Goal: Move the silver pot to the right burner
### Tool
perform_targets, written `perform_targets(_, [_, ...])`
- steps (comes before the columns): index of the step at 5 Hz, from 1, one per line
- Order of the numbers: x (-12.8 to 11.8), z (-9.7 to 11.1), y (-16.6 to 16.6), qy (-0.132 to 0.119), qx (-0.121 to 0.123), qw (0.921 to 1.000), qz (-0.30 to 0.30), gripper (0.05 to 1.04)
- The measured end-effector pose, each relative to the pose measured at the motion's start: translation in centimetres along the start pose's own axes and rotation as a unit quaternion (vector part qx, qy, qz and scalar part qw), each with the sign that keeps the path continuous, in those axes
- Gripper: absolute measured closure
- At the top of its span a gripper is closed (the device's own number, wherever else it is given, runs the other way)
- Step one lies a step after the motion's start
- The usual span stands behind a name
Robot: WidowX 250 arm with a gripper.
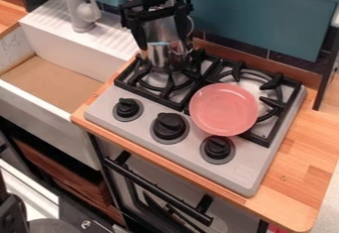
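Currently the silver pot [165,56] stands at the back of the stove's [136,128] left burner [170,86], directly below and between the fingers [139,34], which are spread wide, one on either side of its upper part. How firmly they touch it, I cannot tell. Its long axis looks close to upright, so a level squeeze across the round wall should suit; the smooth metal could slip. From there, the stove's right burner [271,102] lies sideways across the black, ridged grate, partly under a round, shallow pink plate [224,109], which may get in the way. Striped wooden counter [305,152] borders the stove's dull grey top.
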State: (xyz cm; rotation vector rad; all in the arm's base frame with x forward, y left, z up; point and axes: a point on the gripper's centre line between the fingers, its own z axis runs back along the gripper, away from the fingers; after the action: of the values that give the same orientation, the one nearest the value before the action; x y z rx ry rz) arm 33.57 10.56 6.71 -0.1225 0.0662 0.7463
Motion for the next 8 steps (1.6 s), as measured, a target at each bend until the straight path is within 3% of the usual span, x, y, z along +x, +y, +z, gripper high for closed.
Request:
perform_targets(1, [-0.2, -1.5, 0.3, 0.021, 0.007, 0.9998, 0.004, 0.087])
perform_targets(4, [2.6, -0.3, 2.0, 0.018, -0.030, 0.9989, 0.029, 0.087])
perform_targets(5, [3.3, -1.0, 2.4, 0.019, -0.017, 0.9992, 0.031, 0.087])
perform_targets(7, [3.8, -2.6, 2.3, -0.021, -0.007, 0.9980, 0.060, 0.118])
perform_targets(8, [3.4, -3.7, 2.2, -0.027, 0.001, 0.9970, 0.072, 0.379])
